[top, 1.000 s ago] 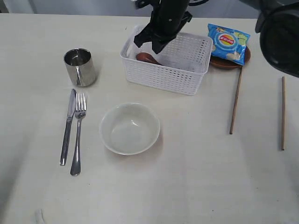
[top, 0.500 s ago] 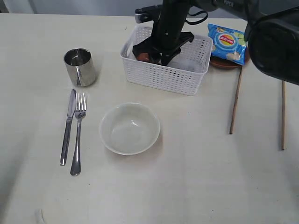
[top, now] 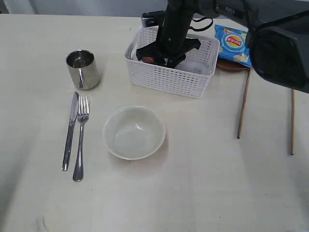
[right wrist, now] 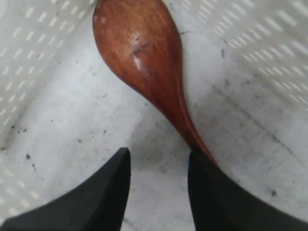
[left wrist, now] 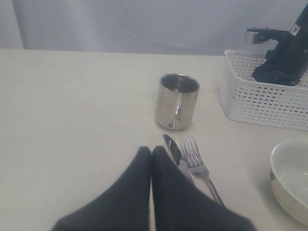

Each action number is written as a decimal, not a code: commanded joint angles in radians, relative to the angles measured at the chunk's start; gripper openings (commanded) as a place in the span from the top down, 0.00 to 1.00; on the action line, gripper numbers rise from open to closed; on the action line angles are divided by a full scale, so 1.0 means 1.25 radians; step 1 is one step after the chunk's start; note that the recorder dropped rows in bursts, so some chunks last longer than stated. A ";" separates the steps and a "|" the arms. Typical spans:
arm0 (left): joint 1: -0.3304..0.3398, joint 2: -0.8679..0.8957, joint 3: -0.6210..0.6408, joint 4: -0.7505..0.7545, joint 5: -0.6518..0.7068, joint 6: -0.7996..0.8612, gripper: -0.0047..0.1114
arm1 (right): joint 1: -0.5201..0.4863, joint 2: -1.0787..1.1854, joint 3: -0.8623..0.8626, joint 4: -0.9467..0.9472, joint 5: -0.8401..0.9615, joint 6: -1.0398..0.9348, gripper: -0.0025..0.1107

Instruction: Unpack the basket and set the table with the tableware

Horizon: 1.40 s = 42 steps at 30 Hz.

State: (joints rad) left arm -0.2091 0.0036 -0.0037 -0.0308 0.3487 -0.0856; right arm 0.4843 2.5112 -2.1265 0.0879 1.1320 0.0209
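Right gripper [right wrist: 159, 156] hanging open in basket [right wrist: 269, 38], gripping nothing, one finger [right wrist: 211, 202] touching handle of wooden spoon [right wrist: 139, 53], its bowl pointing left and slightly away.

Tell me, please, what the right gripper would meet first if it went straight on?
The right gripper would probably meet the wooden spoon handle beside one finger; otherwise the basket floor between its open jaws.

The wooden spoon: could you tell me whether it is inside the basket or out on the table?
Inside. The wooden spoon lies on the floor of the basket, with lattice walls around it.
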 commanded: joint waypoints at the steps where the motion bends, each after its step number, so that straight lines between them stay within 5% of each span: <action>1: -0.004 -0.003 0.003 0.001 -0.002 0.002 0.96 | -0.002 0.072 0.018 -0.039 -0.022 0.004 0.64; 6: -0.004 -0.003 0.003 0.001 -0.002 0.002 0.96 | -0.002 0.072 0.018 -0.091 -0.019 0.004 0.68; 10: -0.004 -0.003 0.003 0.001 -0.002 0.002 0.96 | -0.002 0.072 0.018 -0.124 -0.003 -0.006 0.99; 27: -0.004 -0.003 0.003 0.001 -0.002 0.002 0.96 | -0.004 -0.034 0.017 -0.101 -0.003 -0.087 0.98; 35: -0.004 -0.003 0.003 0.001 -0.002 0.002 0.96 | -0.004 -0.070 0.017 -0.056 -0.026 -0.084 0.63; 42: -0.004 -0.003 0.003 0.001 -0.002 0.002 0.96 | -0.004 -0.076 0.008 0.027 -0.058 -0.085 0.64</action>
State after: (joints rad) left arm -0.2091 0.0036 -0.0037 -0.0308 0.3487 -0.0856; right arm 0.4866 2.4205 -2.1103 0.0581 1.0824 -0.0746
